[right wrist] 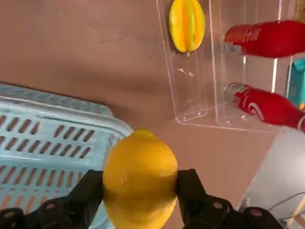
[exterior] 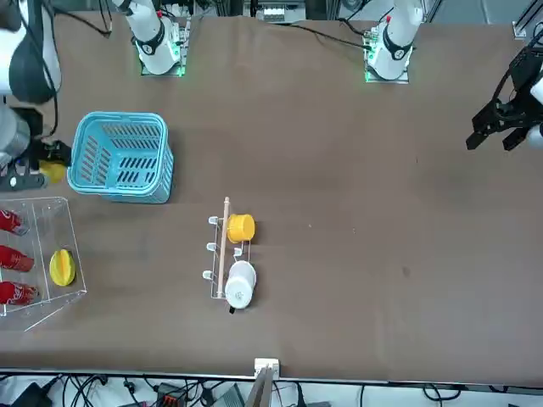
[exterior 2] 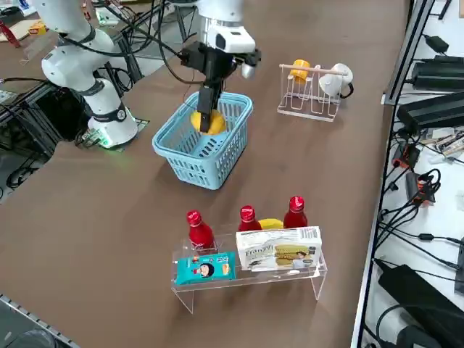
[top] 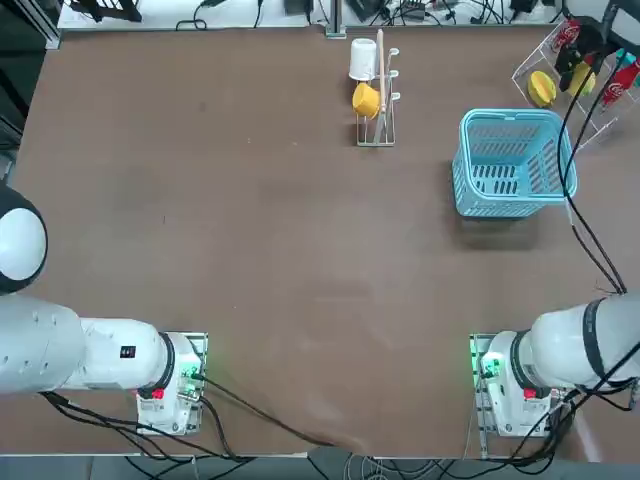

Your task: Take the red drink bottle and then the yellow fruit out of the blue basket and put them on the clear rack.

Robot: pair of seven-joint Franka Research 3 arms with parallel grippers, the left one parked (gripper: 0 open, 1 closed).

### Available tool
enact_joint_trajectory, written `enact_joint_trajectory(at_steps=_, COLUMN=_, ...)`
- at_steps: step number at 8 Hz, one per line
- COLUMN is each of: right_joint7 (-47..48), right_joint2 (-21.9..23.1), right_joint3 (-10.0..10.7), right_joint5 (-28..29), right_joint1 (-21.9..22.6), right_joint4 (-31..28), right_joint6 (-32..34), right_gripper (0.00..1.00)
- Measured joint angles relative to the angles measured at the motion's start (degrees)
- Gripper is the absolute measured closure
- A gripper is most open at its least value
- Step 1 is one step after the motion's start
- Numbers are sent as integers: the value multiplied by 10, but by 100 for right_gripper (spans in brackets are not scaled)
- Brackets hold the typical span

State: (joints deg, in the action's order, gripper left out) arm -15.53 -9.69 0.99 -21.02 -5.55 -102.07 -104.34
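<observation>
The right gripper (right wrist: 140, 191) is clamped on the yellow fruit (right wrist: 140, 179), 1 finger on each flank, and holds it above the blue basket's (top: 510, 165) rim on the side facing the clear rack (top: 545, 55). In the top view the rack lies at about 1 o'clock from the basket, just beside it, so the carry looks short. The rack's long axis runs roughly from 10 to 4 o'clock there. The right arm is the nearer one.

Counts: 3 red bottles stand on the rack, so I cannot single out the red drink bottle (exterior 2: 198, 230) among them; 1 larger yellow fruit with a greenish patch (right wrist: 187, 25) and 2 snack packs sit there too. The basket looks otherwise empty. I judge only the lemon remains to place.
</observation>
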Motion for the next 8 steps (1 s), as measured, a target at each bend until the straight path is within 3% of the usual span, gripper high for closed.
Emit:
enact_joint_trajectory(at_steps=3, right_joint7=-65, right_joint2=-65, right_joint3=0, right_joint5=-47, right_joint1=-14, right_joint4=18, right_joint6=-60, right_gripper=14)
enact_joint_trajectory(at_steps=8, right_joint7=-146, right_joint2=-113, right_joint3=0, right_joint5=-75, right_joint1=-41, right_joint4=19, right_joint6=-101, right_gripper=14)
